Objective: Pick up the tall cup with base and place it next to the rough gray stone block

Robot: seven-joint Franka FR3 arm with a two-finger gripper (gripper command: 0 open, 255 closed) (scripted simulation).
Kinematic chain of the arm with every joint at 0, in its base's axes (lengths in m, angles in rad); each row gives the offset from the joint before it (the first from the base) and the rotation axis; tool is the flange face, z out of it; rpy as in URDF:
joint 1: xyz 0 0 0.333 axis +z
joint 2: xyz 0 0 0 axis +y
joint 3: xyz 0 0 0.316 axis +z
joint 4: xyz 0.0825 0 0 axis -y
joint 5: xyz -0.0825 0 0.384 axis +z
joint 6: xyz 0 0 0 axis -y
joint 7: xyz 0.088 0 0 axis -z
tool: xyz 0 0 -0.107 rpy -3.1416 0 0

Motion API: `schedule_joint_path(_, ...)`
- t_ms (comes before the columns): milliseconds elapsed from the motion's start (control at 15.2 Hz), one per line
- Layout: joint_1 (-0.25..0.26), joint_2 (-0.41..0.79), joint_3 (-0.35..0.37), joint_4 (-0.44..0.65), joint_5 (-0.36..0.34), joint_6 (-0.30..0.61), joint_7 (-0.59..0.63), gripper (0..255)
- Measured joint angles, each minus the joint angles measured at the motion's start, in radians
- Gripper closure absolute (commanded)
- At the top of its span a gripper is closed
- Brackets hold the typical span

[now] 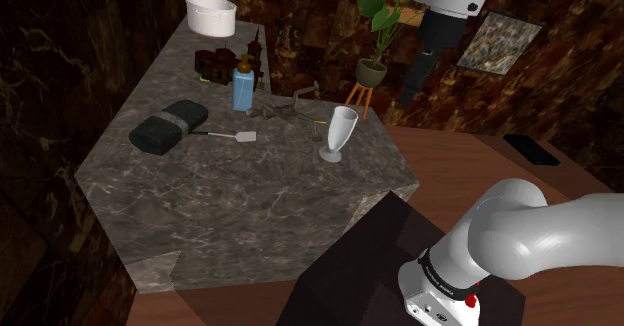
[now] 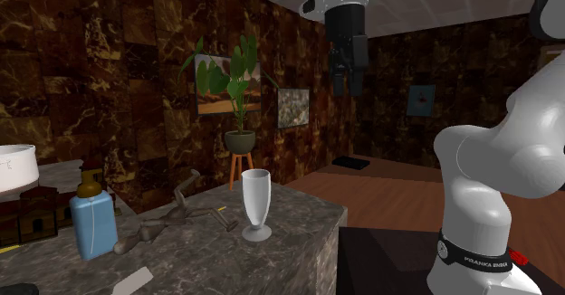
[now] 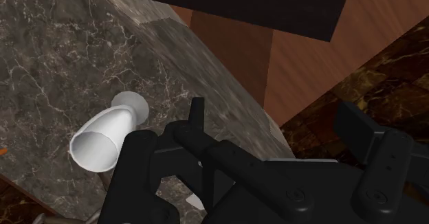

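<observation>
The tall white cup with a round base stands upright near the right-hand edge of the marble counter. It shows again as the cup and, seen from above, as the cup. The dark grey stone block with a lighter band lies far to the cup's left in the shoulder view. My black gripper hangs high in the air, off the counter's edge, up and to the right of the cup. The gripper is well above the cup, and the gripper is open with nothing between its fingers.
A blue bottle, a small white spatula, a grey jointed object, dark boxes and a white pot share the counter. A potted plant on a stool stands beyond it. The dark stand is below.
</observation>
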Motion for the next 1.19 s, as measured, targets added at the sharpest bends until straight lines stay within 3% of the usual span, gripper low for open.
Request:
schedule_joint_path(132,-0.001,0.005,-0.006,-0.006,-0.005,0.011,-0.009,0)
schedule_joint_path(726,-0.024,0.174,-0.106,-0.081,-0.072,0.266,-0.152,0)
schedule_joint_path(1188,-0.038,0.380,-0.181,-0.065,-0.095,0.467,-0.264,0)
